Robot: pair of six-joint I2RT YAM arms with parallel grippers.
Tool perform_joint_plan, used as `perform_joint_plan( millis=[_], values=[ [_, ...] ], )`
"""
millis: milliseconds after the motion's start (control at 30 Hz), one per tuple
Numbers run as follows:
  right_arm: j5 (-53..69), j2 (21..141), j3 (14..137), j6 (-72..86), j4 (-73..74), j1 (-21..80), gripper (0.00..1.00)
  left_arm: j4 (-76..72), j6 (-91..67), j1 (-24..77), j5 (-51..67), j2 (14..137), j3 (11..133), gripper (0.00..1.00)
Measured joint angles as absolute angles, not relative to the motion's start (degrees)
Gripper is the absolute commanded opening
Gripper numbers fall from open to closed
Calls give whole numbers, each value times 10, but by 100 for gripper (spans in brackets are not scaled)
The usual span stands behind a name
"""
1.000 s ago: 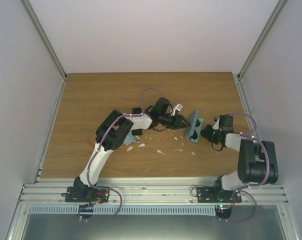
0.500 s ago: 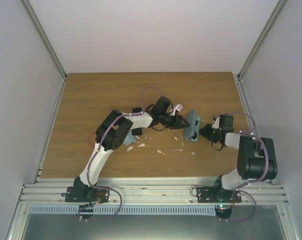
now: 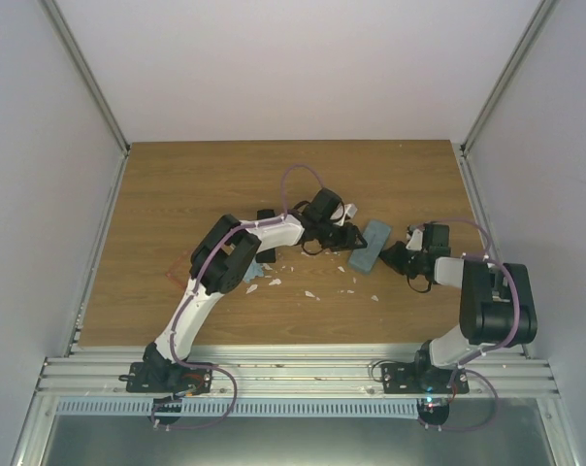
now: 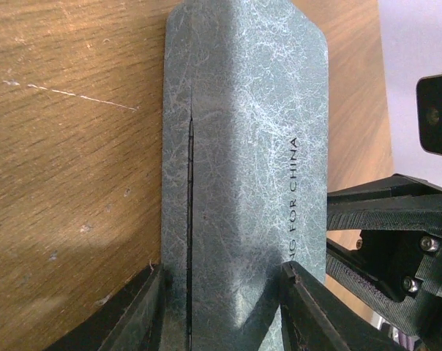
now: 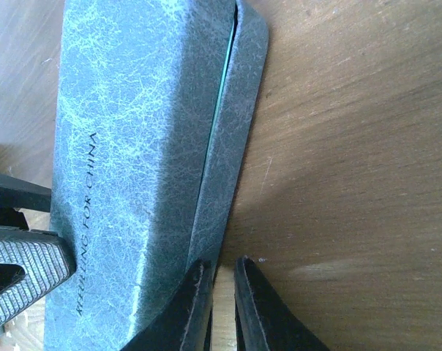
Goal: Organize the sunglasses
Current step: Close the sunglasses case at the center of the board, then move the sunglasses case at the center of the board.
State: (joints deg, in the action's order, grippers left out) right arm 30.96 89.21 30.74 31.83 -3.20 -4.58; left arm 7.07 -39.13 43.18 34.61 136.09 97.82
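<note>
A green marbled case point(image 3: 369, 245) lies closed and flat on the wooden table between the two arms. The sunglasses are hidden. My left gripper point(image 3: 349, 236) is at the case's left long side: in the left wrist view, one finger is at the case's edge and the other is over its top. My right gripper point(image 3: 392, 254) is at the other long side. In the right wrist view its fingers point(image 5: 222, 270) are nearly together with nothing between them, and one finger touches the rim of the case point(image 5: 140, 131). The right gripper also shows in the left wrist view point(image 4: 396, 241).
A black oblong hard case point(image 3: 266, 235) lies under the left arm, left of the green case. Small white scraps point(image 3: 308, 291) are scattered on the wood in front. A small red item point(image 3: 172, 274) lies at the left. Grey walls enclose the table.
The green case stood open with dark contents showing; now it is closed and lying flat. Both grippers have moved in against it.
</note>
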Motion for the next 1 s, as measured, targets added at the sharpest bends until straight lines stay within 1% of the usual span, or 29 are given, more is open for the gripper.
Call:
perform_joint_plan(
  millis=[167, 233, 267, 333, 500, 600, 767, 900, 1000],
  values=[
    [296, 883, 308, 320, -16, -42, 12, 82, -384, 434, 333, 1359, 983, 42],
    [271, 862, 308, 320, 14, -37, 14, 86, -379, 437, 321, 1354, 982, 42],
    [255, 848, 307, 320, 33, -34, 17, 88, -376, 438, 313, 1351, 980, 43],
    [216, 803, 307, 322, 76, -32, 23, 95, -368, 442, 292, 1339, 971, 45],
    [132, 705, 327, 330, 153, -10, 53, 125, -346, 444, 229, 1269, 923, 51],
    [84, 691, 357, 333, 185, 38, 64, 129, -336, 442, 176, 1188, 872, 56],
    [6, 733, 415, 352, 224, 126, 84, 140, -331, 437, 104, 1029, 786, 67],
    [-52, 791, 452, 376, 244, 200, 98, 168, -323, 432, 74, 912, 729, 84],
    [-95, 832, 474, 395, 260, 239, 100, 192, -320, 427, 44, 830, 689, 87]
  ],
)
